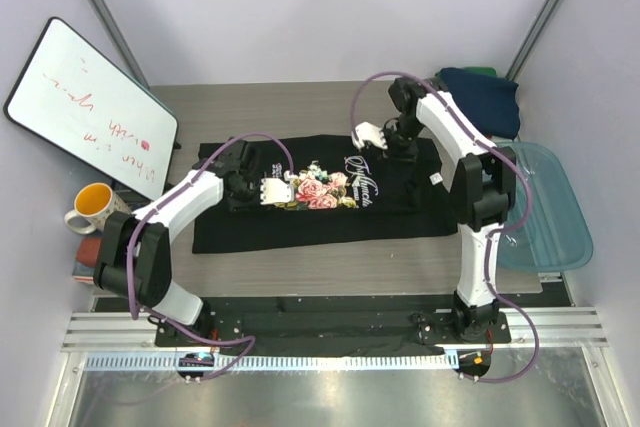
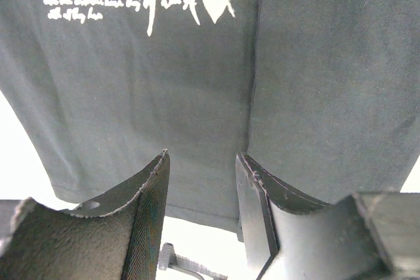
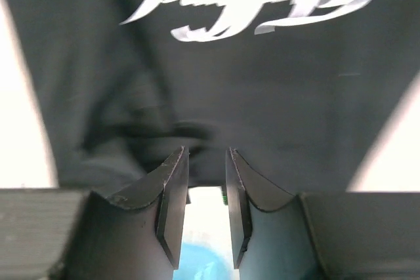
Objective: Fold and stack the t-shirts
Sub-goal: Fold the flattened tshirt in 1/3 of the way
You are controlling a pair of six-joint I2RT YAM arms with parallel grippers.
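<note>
The black t-shirt [image 3: 262, 96] with white lettering fills the view. The fingers [image 3: 172, 208] stand slightly apart, gripping nothing.

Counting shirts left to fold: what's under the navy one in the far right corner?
Only a sliver of green cloth shows at the far edge of the navy shirt, seemingly beneath it. The rest of it, and anything else underneath, is covered.

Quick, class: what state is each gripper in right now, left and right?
Left gripper: open, nothing between its fingers, over the black t-shirt.
Right gripper: open by a narrow gap, holding nothing.
</note>
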